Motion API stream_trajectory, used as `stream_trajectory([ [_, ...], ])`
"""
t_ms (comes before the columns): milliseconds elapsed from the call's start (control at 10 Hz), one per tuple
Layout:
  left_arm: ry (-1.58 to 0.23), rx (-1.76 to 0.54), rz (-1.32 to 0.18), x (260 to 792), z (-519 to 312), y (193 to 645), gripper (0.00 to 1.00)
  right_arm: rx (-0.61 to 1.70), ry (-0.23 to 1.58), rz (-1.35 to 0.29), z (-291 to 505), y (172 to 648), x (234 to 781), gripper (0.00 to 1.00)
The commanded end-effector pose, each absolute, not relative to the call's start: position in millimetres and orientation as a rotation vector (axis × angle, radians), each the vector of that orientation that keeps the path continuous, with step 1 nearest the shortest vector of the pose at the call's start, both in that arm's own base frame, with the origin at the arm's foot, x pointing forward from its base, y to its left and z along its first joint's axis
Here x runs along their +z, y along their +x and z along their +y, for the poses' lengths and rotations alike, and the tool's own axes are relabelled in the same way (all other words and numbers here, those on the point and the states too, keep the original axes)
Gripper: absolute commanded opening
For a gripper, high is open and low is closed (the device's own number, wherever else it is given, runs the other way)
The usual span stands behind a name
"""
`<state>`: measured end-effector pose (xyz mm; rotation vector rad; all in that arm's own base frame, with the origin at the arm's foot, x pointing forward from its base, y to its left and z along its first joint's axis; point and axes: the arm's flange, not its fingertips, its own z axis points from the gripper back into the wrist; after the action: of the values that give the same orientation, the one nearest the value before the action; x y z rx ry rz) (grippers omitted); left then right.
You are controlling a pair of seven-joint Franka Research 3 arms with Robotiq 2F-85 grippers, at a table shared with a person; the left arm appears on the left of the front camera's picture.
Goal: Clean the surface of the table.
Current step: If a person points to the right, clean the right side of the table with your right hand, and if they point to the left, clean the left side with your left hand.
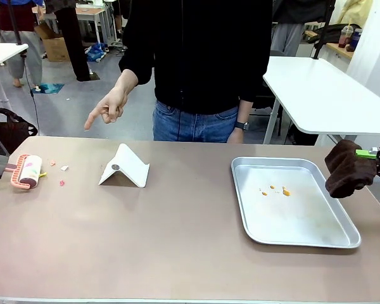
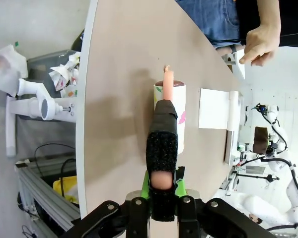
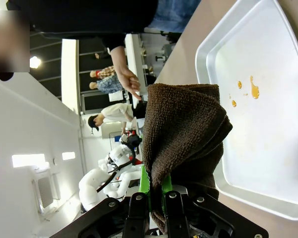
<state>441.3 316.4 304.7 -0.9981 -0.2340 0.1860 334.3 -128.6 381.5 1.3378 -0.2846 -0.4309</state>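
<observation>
The beige-brown table [image 1: 177, 234] spans the front view. At its far left my left gripper [image 1: 1, 166] is shut on the handle of a pink lint roller [image 1: 29, 171], whose white sticky drum rests on the tabletop [image 2: 119, 99]; the left wrist view has the roller [image 2: 170, 106] straight ahead of the green pads. Small pink and white scraps [image 1: 62, 170] lie just right of the roller. At the right edge my right gripper [image 1: 375, 156] is shut on a folded dark brown cloth [image 1: 346, 170], held above the table beside the tray; the cloth [image 3: 181, 129] hangs in the right wrist view.
A silver metal tray [image 1: 304, 235] with orange specks [image 1: 275, 190] lies right of centre. A white folded dustpan-like stand [image 1: 125, 168] sits left of centre. The person stands at the far side, one hand [image 1: 107, 109] pointing down toward the left of the table.
</observation>
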Motion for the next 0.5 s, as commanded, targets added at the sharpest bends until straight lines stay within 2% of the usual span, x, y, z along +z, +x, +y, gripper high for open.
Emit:
stream_trajectory([
  [0, -0.982, 0.252, -0.182, 306, 309, 438, 0.20, -0.425, 1.336, -0.285, -127, 335, 385, 0.00],
  [400, -0.921, 0.296, -0.101, 296, 300, 450, 0.20, -0.425, 1.336, -0.285, -127, 335, 385, 0.00],
])
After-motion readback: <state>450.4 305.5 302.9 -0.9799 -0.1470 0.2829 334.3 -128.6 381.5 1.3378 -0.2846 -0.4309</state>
